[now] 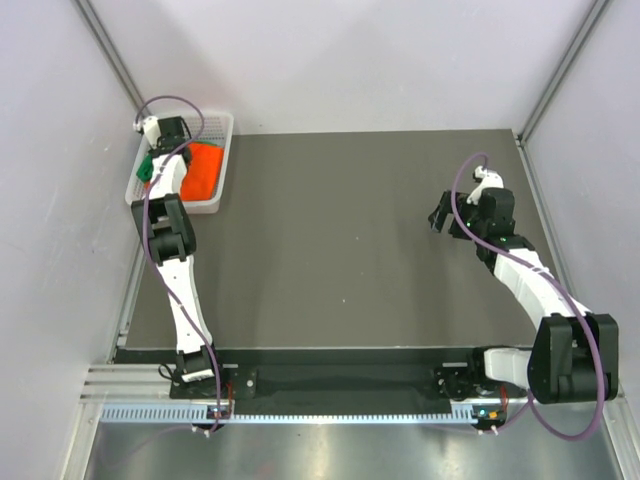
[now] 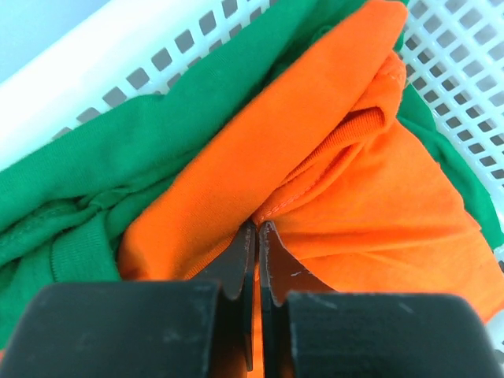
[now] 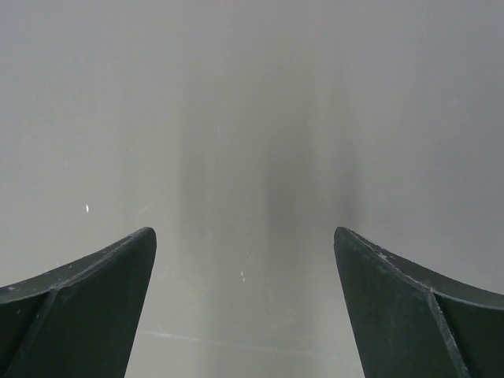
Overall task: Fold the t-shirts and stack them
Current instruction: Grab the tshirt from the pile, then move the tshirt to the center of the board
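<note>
At the far left corner of the table point(image 1: 340, 230), the 2 shirts lie bunched together inside the white mesh basket point(image 1: 224, 130). The orange t-shirt point(image 2: 354, 205) sits on top in loose folds. The green t-shirt point(image 2: 118, 157) is crumpled beside it and partly under it.

The left gripper point(image 2: 257, 236) reaches down into the basket. Its jaws are pressed almost together on a raised fold of the orange t-shirt, near a stitched hem, and orange cloth shows in the thin slit between them. The right gripper point(image 3: 244, 232) hangs over bare table on the right side, well apart from the basket, with jaws spread wide and nothing between them.

Both garments look light, thin and limp, so they will likely sag and drape from any pinch point rather than keep a shape. A single-layer pinch should be enough to lift the weight, but cloth this soft can slide out of a shallow bite. The orange folds also overlap the green ones, so the green shirt may drag along. Hems, the collar or the shoulder seams look like the firmest places to grip, being thicker.
</note>
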Controlling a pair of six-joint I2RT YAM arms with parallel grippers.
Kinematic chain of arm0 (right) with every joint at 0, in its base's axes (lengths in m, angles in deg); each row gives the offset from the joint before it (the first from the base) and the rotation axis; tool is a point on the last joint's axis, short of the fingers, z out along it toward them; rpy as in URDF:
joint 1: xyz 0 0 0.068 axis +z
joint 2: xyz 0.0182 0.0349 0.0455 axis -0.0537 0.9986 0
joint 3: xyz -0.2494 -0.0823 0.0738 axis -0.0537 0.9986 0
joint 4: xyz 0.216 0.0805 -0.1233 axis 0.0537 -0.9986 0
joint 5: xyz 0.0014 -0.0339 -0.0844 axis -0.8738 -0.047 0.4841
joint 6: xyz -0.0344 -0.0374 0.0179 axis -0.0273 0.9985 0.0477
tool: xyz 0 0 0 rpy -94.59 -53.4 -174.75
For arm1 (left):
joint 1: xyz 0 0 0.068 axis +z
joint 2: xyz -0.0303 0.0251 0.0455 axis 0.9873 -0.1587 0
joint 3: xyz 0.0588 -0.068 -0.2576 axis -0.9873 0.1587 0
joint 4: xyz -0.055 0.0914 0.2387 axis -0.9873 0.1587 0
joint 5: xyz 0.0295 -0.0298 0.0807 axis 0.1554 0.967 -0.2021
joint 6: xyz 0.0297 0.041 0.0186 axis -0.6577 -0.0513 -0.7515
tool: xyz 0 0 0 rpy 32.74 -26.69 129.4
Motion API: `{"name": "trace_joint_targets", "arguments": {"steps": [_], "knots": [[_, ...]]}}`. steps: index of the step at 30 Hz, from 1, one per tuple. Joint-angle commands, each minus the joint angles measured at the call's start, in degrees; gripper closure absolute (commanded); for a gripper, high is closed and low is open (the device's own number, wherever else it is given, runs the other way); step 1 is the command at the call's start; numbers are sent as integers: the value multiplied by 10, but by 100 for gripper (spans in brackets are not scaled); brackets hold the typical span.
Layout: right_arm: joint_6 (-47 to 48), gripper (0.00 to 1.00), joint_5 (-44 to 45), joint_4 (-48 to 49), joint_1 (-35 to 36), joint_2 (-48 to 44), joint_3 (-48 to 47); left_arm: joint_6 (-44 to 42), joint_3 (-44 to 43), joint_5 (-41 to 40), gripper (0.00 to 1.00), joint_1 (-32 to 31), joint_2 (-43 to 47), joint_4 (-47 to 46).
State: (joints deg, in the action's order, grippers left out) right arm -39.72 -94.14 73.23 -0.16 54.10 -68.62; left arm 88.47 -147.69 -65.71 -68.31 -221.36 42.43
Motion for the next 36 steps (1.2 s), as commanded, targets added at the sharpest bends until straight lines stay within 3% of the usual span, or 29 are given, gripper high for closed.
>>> {"name": "trace_joint_targets", "arguments": {"steps": [1,13,19,28,36], "knots": [[-1,6,-10,-17,9,-12,-42,-16,-20,10,100,4,35,2],[12,9,-22,-91,60,-22,-102,-3,-1,-10,100,-48,228,2],[20,7,-20,-120,88,-43,-118,13,-17,21,100,-71,329,-19],[18,7,-16,-134,126,-68,-121,8,-77,74,100,-210,437,-19],[3,4,-16,-152,145,-90,-118,73,35,160,100,-282,543,6]]}}
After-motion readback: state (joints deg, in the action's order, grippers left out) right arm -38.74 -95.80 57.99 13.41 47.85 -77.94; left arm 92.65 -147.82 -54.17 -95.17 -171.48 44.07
